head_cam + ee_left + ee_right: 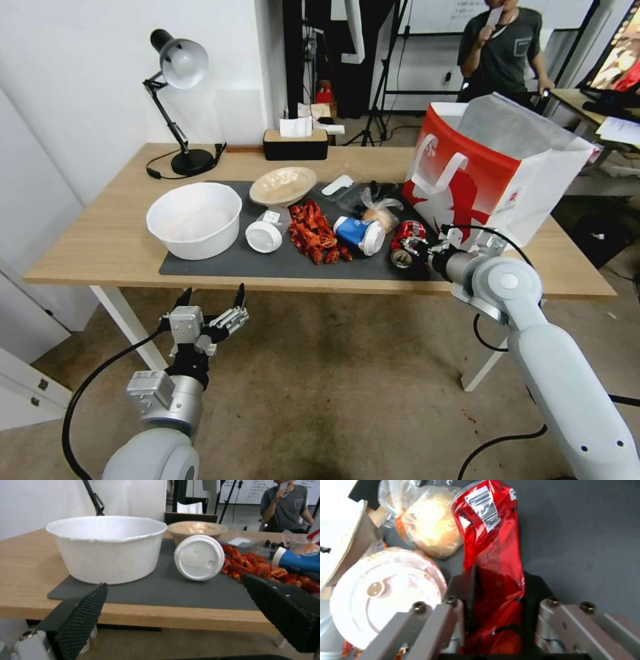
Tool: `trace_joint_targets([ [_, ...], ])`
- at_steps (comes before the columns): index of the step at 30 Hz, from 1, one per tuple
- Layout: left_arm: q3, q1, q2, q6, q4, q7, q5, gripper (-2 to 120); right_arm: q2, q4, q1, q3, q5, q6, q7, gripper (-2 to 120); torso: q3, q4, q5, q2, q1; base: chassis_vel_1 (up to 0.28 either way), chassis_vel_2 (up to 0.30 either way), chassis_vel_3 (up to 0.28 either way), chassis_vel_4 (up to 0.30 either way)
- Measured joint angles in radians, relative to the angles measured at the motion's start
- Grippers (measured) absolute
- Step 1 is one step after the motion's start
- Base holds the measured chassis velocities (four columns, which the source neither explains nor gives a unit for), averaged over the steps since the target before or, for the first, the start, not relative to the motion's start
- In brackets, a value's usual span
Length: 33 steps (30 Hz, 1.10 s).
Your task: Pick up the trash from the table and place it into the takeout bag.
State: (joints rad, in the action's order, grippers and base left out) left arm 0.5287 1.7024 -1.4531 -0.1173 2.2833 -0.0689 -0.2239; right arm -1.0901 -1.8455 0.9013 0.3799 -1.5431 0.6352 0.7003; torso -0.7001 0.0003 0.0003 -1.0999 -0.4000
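Right arm: stretched forward over the table's near right edge, wrist tilted down.
Right gripper [415,248]: fingers [466,590] pressed on both sides of the crushed red can [493,555], apparently gripping it.
Left arm: low before the table, forearm raised.
Left gripper [212,301]: fingers spread wide, empty.

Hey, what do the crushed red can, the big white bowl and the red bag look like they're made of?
Crushed red can, clamped in the right end effector: thin glossy metal, judging by sharp creases and shine. Big white bowl: matte, thick-walled, probably foam or plastic. Red bag: stiff printed paper with crisp folds, flat white handles and a silvery lining.
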Motion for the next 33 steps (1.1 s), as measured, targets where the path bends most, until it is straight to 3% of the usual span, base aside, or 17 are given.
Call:
trace_joint_targets([
  [9, 0.002, 0.001, 0.004, 0.003, 0.001, -0.001, -0.002, 100, 0.041, -0.133, 0.081, 0.047, 0.062, -0.010, -0.047, 0, 0.000, -0.0003, -0.0002, 0.000, 0.000, 0.000, 0.000, 0.000, 0.000],
  [14, 0.001, 0.001, 0.005, 0.004, 0.002, -0.003, -0.003, 100, 0.073, -0.218, 0.121, 0.073, 0.138, -0.029, -0.120, 0, 0.000, -0.0003, -0.0004, 0.000, 0.000, 0.000, 0.000, 0.000, 0.000],
  [21, -0.002, 0.004, 0.003, 0.008, 0.004, -0.005, -0.003, 100, 0.115, -0.310, 0.149, 0.086, 0.353, -0.087, -0.316, 0, 0.000, -0.0003, -0.0003, 0.000, 0.000, 0.000, 0.000, 0.000, 0.000],
  [22, 0.000, 0.006, 0.003, 0.008, 0.008, -0.006, -0.003, 100, 0.136, -0.333, 0.142, 0.082, 0.461, -0.160, -0.410, 0, 0.000, -0.0005, -0.0003, 0.000, 0.000, 0.000, 0.000, 0.000, 0.000],
  [23, 0.001, 0.007, 0.003, 0.008, 0.010, -0.006, -0.003, 100, 0.145, -0.339, 0.132, 0.078, 0.497, -0.194, -0.430, 0, 0.000, -0.0004, -0.0003, 0.000, 0.000, 0.000, 0.000, 0.000, 0.000],
  [28, 0.005, 0.012, 0.004, 0.009, 0.014, -0.006, -0.003, 100, 0.188, -0.326, 0.047, 0.061, 0.576, -0.302, -0.426, 0, 0.000, -0.0002, -0.0005, 0.000, 0.000, 0.000, 0.000, 0.000, 0.000],
  [29, 0.006, 0.014, 0.005, 0.010, 0.017, -0.006, -0.004, 100, 0.219, -0.268, -0.025, 0.047, 0.608, -0.344, -0.392, 0, 0.000, -0.0001, -0.0001, 0.000, 0.000, 0.000, 0.000, 0.000, 0.000],
  [33, 0.006, 0.014, 0.006, 0.010, 0.018, -0.006, -0.005, 100, 0.259, -0.153, -0.150, 0.029, 0.630, -0.355, -0.347, 0, 0.000, -0.0001, -0.0005, 0.000, 0.000, 0.000, 0.000, 0.000, 0.000],
])
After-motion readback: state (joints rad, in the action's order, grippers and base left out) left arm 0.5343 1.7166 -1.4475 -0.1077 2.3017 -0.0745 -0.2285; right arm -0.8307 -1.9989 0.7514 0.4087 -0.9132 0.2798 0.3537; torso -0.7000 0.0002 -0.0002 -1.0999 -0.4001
